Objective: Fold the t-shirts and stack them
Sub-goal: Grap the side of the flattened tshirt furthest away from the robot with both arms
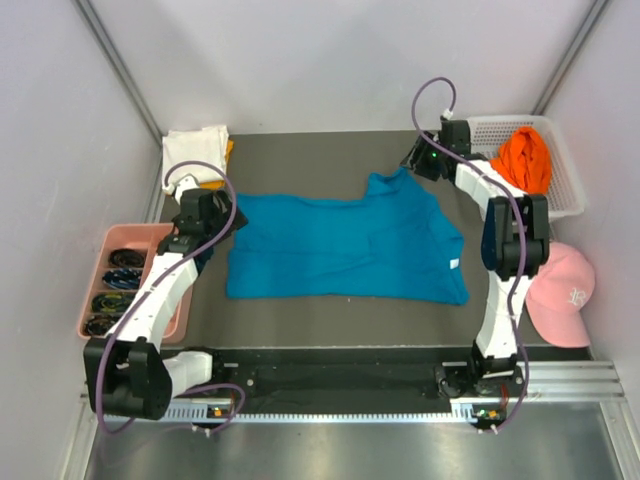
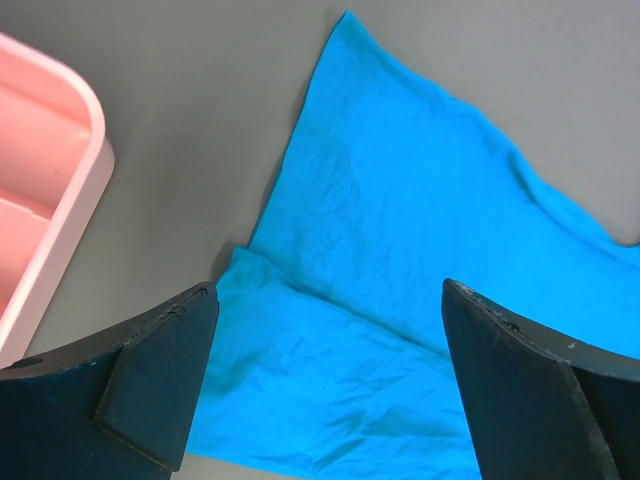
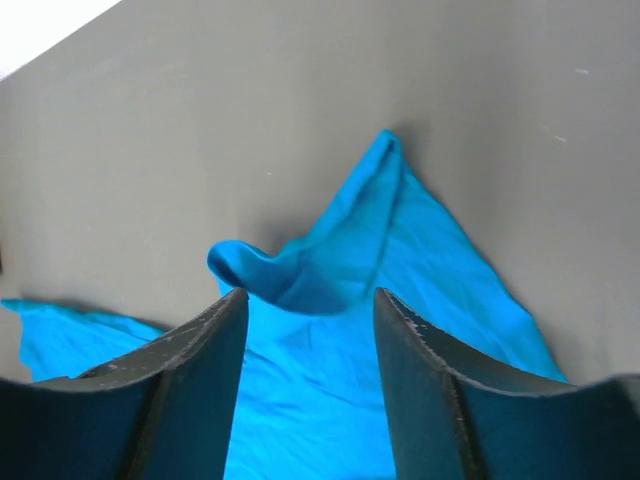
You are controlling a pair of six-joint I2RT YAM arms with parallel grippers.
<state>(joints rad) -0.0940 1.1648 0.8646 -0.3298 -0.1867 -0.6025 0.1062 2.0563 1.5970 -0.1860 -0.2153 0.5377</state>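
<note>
Left gripper [image 2: 328, 290] wide, right gripper [image 3: 309, 295] half-open, both at one teal t-shirt [image 1: 340, 250]; three other t-shirts [image 1: 525, 158] apart.

Bare mat [image 1: 300, 160] behind teal shirt [image 1: 345, 245]; pink tray [image 1: 92, 290] crowds left, white basket [image 1: 567, 165] right.

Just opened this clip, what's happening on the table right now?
Two robot arms are working on a teal-blue t-shirt lying spread flat on the table. The left gripper hangs wide open over the shirt's left edge. The right gripper, jaws apart, is at a raised fold at its far right corner. Neither appears to grip the cloth. A white t-shirt lies folded in the far left corner, and an orange t-shirt sits in the basket.
</note>
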